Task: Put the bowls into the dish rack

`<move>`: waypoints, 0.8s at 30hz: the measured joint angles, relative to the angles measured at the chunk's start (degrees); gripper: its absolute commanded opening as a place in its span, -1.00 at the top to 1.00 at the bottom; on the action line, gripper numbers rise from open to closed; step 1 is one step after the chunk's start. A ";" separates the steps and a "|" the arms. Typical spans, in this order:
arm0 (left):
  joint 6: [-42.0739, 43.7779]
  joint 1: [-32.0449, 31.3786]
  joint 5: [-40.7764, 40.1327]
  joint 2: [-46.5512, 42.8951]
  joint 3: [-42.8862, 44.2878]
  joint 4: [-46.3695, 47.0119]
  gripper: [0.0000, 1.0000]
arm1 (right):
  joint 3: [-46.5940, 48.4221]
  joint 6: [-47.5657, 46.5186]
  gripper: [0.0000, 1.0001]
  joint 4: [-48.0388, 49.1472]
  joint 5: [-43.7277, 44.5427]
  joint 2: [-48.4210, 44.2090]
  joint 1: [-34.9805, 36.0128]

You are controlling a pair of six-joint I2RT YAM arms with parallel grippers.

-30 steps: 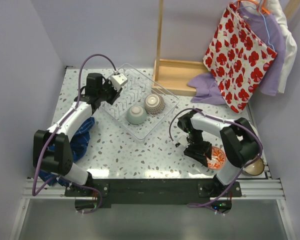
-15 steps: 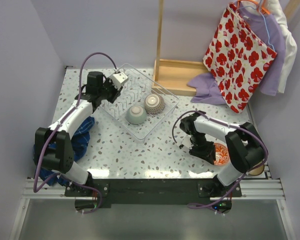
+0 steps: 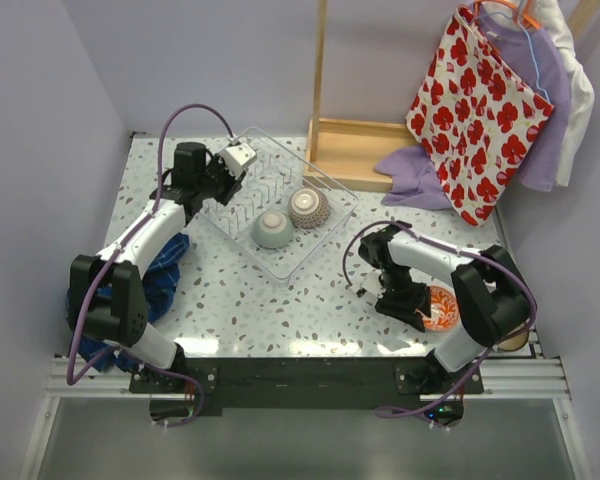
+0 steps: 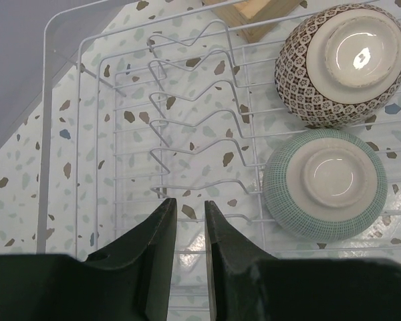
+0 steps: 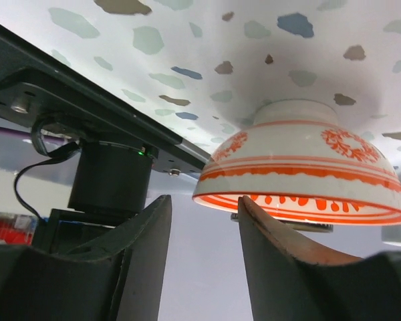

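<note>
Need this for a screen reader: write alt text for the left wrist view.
A brown net-patterned bowl and a pale green bowl sit upside down, side by side, at the right of a dish rack. The left gripper, fingers slightly apart and empty, hovers over the bare part of the rack.

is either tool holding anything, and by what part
Nothing is held. The left tool is empty above the rack; the right tool stands open at the rim of the orange bowl, not clamped.

Near-right end of dish rack (image 3: 242,150) blocked by pale green bowl (image 3: 273,229) and brown net-patterned bowl (image 3: 308,208). Prong rows (image 4: 187,127) beside them left unoccupied. Table (image 3: 300,300) before rack unobstructed.
</note>
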 measured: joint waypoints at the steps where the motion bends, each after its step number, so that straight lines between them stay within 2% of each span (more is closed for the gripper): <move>1: 0.00 0.00 0.00 0.00 0.00 0.09 0.43 | 0.17 0.02 0.06 0.02 -0.50 0.46 0.00; 8: 0.00 0.00 -0.07 -0.35 -0.66 0.37 0.43 | 0.26 0.44 0.30 0.04 -1.16 2.38 0.15; 16: -0.48 0.00 -0.07 -1.42 -2.58 1.05 0.44 | 0.15 1.20 0.33 0.11 -0.15 4.46 0.15; 17: -0.46 0.00 -0.07 -1.44 -2.58 1.05 0.43 | 0.09 1.31 0.38 0.15 0.02 4.81 0.15; 21: -0.48 0.00 -0.07 -1.62 -2.58 1.11 0.44 | 0.02 2.01 0.79 0.13 0.74 6.10 0.15; 24: -0.48 0.00 -0.07 -1.86 -2.58 1.14 0.43 | 0.00 2.36 0.97 -0.11 1.40 5.97 0.15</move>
